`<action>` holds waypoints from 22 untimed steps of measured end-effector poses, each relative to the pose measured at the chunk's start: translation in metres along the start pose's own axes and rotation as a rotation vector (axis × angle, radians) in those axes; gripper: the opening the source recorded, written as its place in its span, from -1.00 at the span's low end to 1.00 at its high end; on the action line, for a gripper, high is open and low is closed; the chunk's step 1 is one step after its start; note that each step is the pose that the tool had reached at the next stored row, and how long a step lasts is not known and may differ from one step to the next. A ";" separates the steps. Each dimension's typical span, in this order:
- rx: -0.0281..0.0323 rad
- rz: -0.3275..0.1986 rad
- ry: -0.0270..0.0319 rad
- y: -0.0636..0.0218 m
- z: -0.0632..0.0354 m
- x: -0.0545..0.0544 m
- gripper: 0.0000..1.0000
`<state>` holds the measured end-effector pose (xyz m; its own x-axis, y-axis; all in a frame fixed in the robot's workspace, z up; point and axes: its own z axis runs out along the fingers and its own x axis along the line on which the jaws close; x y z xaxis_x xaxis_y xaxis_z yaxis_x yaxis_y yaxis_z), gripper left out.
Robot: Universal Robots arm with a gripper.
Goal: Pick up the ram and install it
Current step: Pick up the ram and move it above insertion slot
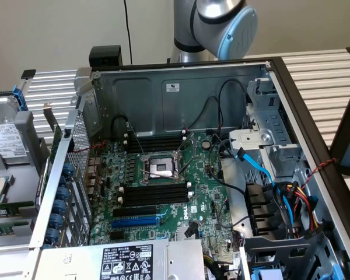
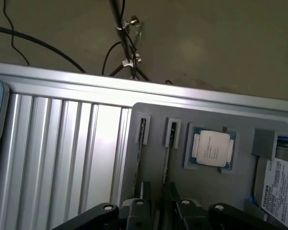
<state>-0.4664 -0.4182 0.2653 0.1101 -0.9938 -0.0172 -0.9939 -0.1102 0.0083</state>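
Observation:
Two ram sticks stand on edge in narrow slots of a grey holder tray [image 2: 240, 187]. One ram stick [image 2: 170, 139] runs down between my fingers; the other ram stick [image 2: 142, 134] lies beside it. My gripper [image 2: 161, 213] hovers over the first one, open, with the dark fingers [image 2: 139, 211] apart and nothing held. In the exterior view the same tray [image 1: 23, 131] sits left of the open computer case, with green ram edges [image 1: 3, 209] showing. The black memory slots [image 1: 154, 194] with white end clips flank the CPU socket [image 1: 160, 168].
A loose processor [image 2: 211, 148] and a labelled hard drive [image 2: 281, 187] share the tray. The ribbed metal table [image 2: 62, 158] spreads beside it. Inside the case [image 1: 181, 93] are loose black cables [image 1: 221, 99], a blue slot [image 1: 135, 221], blue data cables [image 1: 262, 169] and a drive cage [image 1: 268, 146].

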 end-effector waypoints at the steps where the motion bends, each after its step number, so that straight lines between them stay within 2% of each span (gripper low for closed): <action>1: 0.0002 0.002 -0.0001 0.0002 0.0001 0.002 -0.46; 4: 0.0003 0.011 -0.0001 0.0006 0.0007 0.006 -0.46; 9: 0.0013 0.025 -0.0004 0.0012 0.0090 0.013 -0.46; 18: 0.0015 0.041 -0.0005 0.0013 0.0253 0.014 -0.46; 22: 0.0015 0.044 -0.0005 0.0013 0.0291 0.014 -0.46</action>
<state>-0.4663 -0.4322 0.2359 0.0660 -0.9977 -0.0174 -0.9978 -0.0662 0.0076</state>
